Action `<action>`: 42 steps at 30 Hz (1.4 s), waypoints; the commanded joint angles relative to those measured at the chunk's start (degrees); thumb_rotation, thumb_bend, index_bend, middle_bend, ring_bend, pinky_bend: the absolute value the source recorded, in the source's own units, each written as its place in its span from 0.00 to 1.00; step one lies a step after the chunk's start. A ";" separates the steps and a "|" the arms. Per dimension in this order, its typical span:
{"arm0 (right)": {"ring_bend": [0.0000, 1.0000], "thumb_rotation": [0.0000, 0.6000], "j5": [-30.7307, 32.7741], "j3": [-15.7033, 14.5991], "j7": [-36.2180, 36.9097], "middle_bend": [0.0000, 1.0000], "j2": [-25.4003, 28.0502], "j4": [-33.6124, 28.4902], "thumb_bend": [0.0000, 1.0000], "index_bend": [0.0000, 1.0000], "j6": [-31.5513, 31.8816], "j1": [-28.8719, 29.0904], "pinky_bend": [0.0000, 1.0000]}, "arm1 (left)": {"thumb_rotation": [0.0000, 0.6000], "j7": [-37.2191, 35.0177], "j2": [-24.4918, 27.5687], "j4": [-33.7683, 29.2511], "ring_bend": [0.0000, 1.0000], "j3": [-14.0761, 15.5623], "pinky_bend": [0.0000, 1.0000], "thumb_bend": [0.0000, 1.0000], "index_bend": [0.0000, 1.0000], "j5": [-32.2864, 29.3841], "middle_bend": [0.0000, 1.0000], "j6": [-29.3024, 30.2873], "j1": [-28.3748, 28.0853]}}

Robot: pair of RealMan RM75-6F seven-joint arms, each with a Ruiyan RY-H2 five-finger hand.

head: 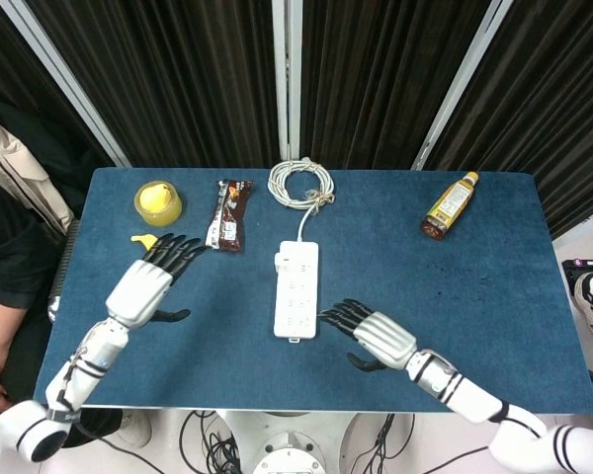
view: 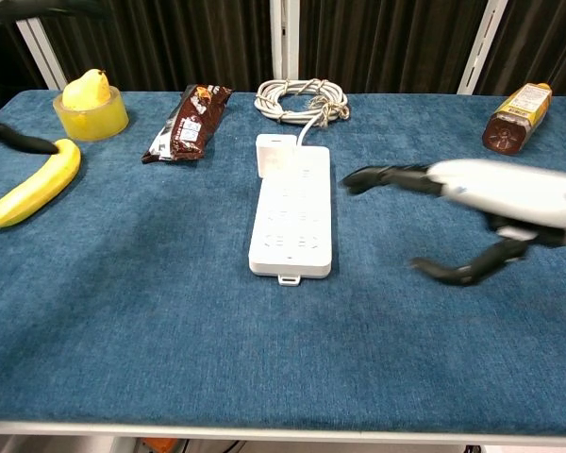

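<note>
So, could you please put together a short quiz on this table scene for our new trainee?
1. True or false: the right robot hand is gripping the power strip.
2. Which thing does the left robot hand hover over?
A. bottle
B. banana
C. coiled cable
3. Fill in: the snack packet lies between the yellow tape roll and the ______.

Key
1. False: its fingers are spread beside the strip, holding nothing.
2. B: the banana, mostly hidden under the hand in the head view.
3. Coiled cable.
</note>
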 commanded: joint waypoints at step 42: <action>0.00 1.00 10.44 -2.19 -0.72 0.15 -12.29 9.52 0.40 0.10 -5.13 8.77 0.00 | 1.00 -10.12 -31.57 44.45 0.30 -0.94 0.54 0.20 0.40 -9.67 0.38 -26.07 -33.96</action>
